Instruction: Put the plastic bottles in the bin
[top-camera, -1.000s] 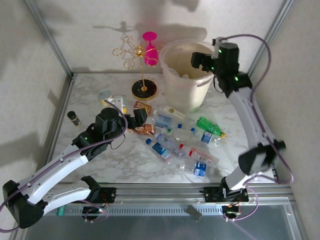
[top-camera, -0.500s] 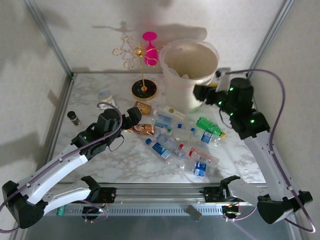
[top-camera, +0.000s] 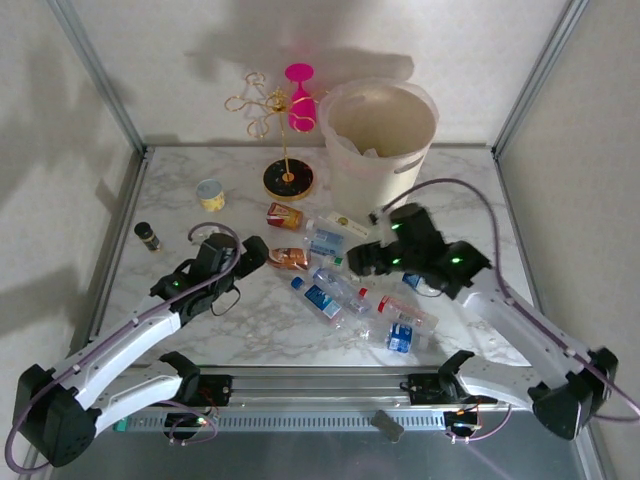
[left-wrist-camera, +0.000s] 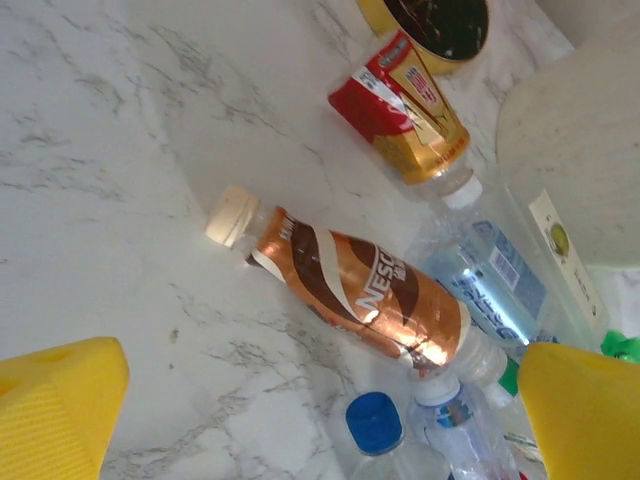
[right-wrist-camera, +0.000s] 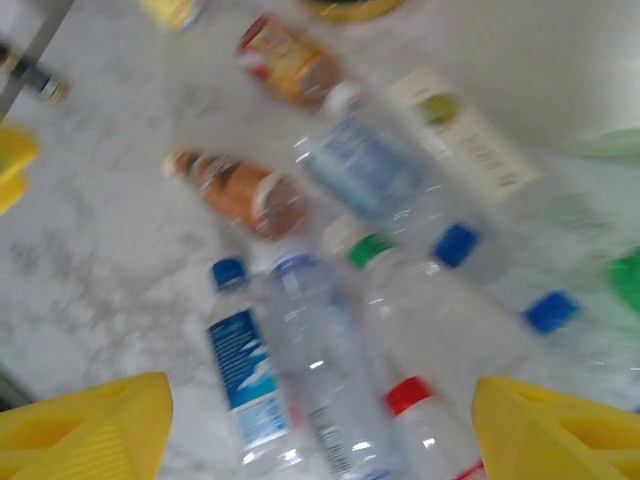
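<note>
A: Two things: what do you hold, and where are you?

B: Nothing yet. My left gripper (left-wrist-camera: 320, 405) is spread wide, raised to the left of the brown bottle (left-wrist-camera: 360, 300), which lies flat on the table (left-wrist-camera: 110, 130). My right gripper (right-wrist-camera: 320, 430) is spread wide too, over the heap of bottles (top-camera: 360, 290). That view is blurry.

A: And the bin?

B: The bin (top-camera: 350, 170) stands at the back, just past the heap.

A: What now?

B: I think this is the reach-and-grab step. Next I'd drop the right one around a bottle in the heap, squeeze, and lift.
</note>
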